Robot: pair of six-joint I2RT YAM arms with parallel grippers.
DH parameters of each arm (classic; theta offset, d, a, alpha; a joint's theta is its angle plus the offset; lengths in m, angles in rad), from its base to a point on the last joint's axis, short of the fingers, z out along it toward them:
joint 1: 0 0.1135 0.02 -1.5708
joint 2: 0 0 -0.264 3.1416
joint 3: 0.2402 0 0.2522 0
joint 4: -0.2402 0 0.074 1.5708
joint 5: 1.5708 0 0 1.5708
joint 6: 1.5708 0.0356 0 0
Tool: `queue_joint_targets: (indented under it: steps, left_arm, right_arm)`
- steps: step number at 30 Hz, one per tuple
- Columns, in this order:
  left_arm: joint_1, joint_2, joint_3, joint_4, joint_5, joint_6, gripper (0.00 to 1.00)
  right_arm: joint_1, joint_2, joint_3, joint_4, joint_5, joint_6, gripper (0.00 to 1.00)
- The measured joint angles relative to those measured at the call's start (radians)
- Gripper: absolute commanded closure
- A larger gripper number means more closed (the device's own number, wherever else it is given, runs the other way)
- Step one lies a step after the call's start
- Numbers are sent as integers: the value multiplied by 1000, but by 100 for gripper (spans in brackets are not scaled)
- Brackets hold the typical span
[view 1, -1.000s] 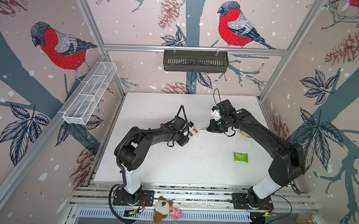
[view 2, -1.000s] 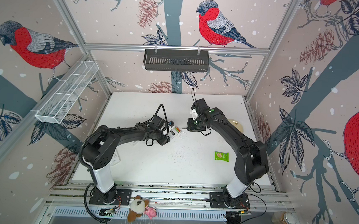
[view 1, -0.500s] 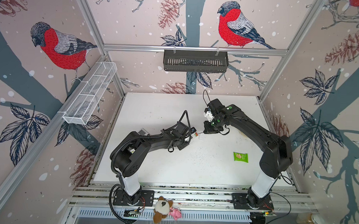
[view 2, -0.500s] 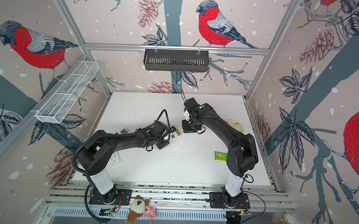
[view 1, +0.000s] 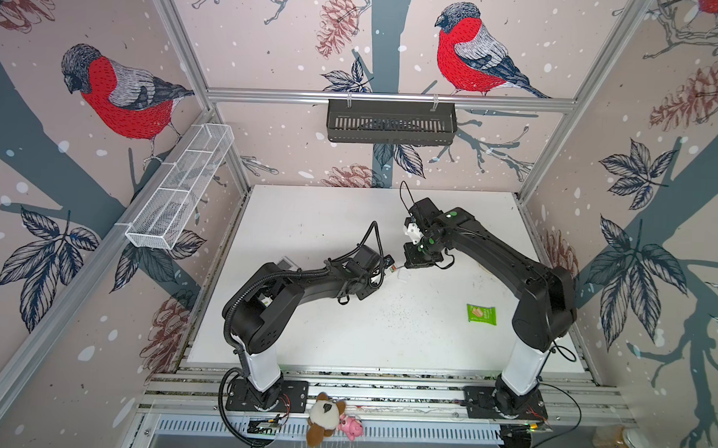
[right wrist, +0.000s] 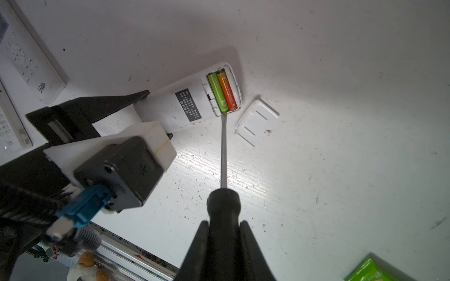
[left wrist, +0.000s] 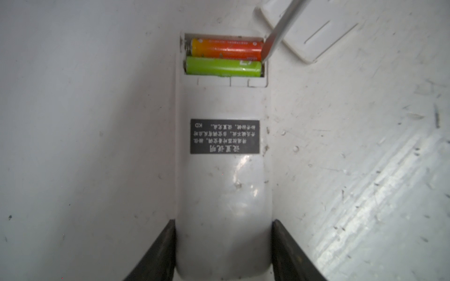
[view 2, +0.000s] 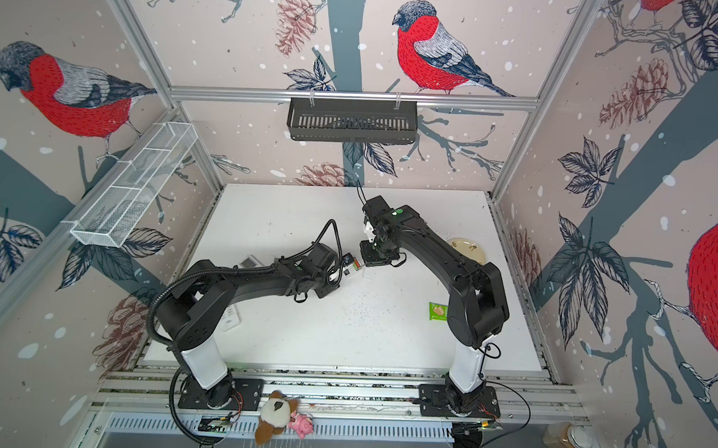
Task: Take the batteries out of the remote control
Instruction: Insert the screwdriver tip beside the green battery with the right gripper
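Position: the remote control [left wrist: 221, 102] lies back-up on the white table [view 1: 307, 223], near its middle. The left gripper [left wrist: 223, 222] pinches the remote's plain end, with one finger pressed to each long side. A black label with white print sits mid-body.

The compartment at the opposite end is uncovered. Both batteries are inside, side by side and touching. The orange-red battery [left wrist: 226, 49] is nearest the remote's end edge, and the lime green battery [left wrist: 222, 68] is next to it on the label side.

Tool: the right gripper [right wrist: 224, 223] is clamped tight on the black handle of the screwdriver [right wrist: 223, 155]. The bare metal shaft slants down to the compartment. The tip rests at the batteries' ends, by the side wall nearest the cover [right wrist: 257, 121]. Which battery it touches cannot be told: the left wrist view puts it over the orange-red end, the right wrist view by the green end.

The cover lies flat on the table, just beside the remote and apart from it.

In both top views the two grippers meet near the table's centre. A green packet [view 1: 481, 313] lies well apart, toward the right arm's base. The other white remotes [right wrist: 26, 60] lie on the left arm's side.
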Motion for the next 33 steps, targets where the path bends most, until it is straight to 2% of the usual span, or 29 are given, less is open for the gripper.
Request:
queue_joint_targets:
  steps: [24,30,33]
  left_arm:
    - [-2,6,7,1,6,-1,100]
    - [-2,6,11,-4,8,-16,100]
    - [1,6,23,-24,26,-27,100]
  right_arm:
    - [3,12,-27,18,0,1,99]
    - [7,-20,-100,79,8,5,99]
    - [11,-78,-205,167,12,11,99]
